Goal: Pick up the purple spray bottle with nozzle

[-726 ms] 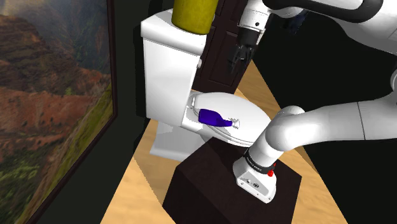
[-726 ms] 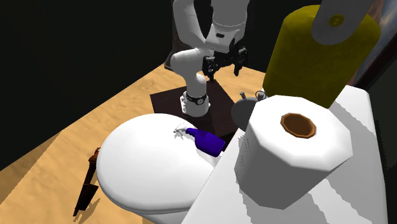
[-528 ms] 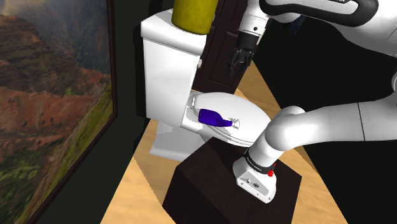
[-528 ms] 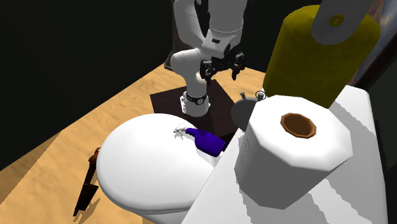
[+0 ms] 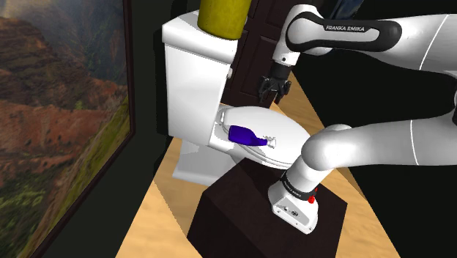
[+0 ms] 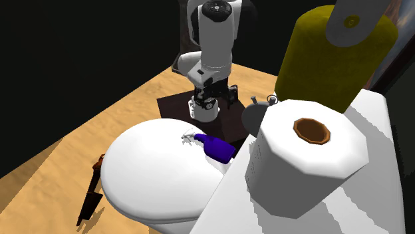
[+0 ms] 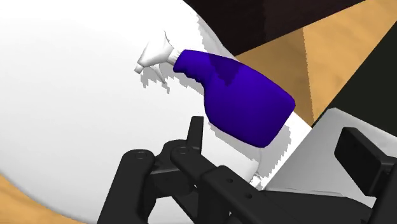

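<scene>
A: Here's the picture — the purple spray bottle (image 5: 244, 135) lies on its side on the closed white toilet lid (image 5: 289, 132), fat end toward the tank (image 5: 194, 51), white nozzle (image 5: 269, 141) pointing out toward the stand (image 5: 245, 216). It looks settled there, resting on its broad flank.

B: And the pincer (image 5: 273, 91)?

A: Up in the air off the lid's edge, clear of the bottle, fingers (image 7: 361, 153) spread wide and nothing between them. Empty.

B: Why spread this early?

A: My read: a bottle lying flat has to be straddled across its body, so the jaws want to be wide before they go down. In the wrist view the bottle sits just beyond the fingers, slanted across the line of sight — the hand looks aimed at it, not yet over it.

B: Where would you take it?

A: The wide purple body seems the safe bet; the neck by the nozzle is slim and the trigger end looks fiddly. The lid is domed and smooth, so a clumsy nudge could send the bottle sliding.

B: Anything crowding the approach?

A: Not close by. In the second exterior view a white paper roll (image 6: 306, 156) and a yellow cylinder (image 6: 326, 50) stand up on the tank, apart from the bottle. I'd call this the approach stage, grasp not yet made.
</scene>
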